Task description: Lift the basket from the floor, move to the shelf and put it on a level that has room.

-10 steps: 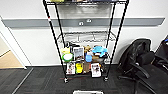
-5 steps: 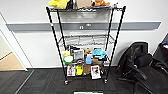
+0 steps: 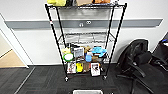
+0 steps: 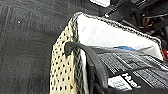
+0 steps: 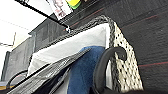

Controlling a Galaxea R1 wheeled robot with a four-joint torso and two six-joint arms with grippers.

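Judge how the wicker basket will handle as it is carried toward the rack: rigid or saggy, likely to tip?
The basket probably keeps its shape: its woven walls stand straight. It holds a blue cloth and printed packaging, so it may be moderately weighted. The curved dark handles at opposite ends suggest balanced support, so tipping seems unlikely.

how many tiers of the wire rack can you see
4. Top tier with the yellow plush; second tier, nearly bare; third, crowded with items; bottom, holding upright packets.

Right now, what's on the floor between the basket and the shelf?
Nothing: in the head view, bare dark carpet runs from the basket to the shelf.
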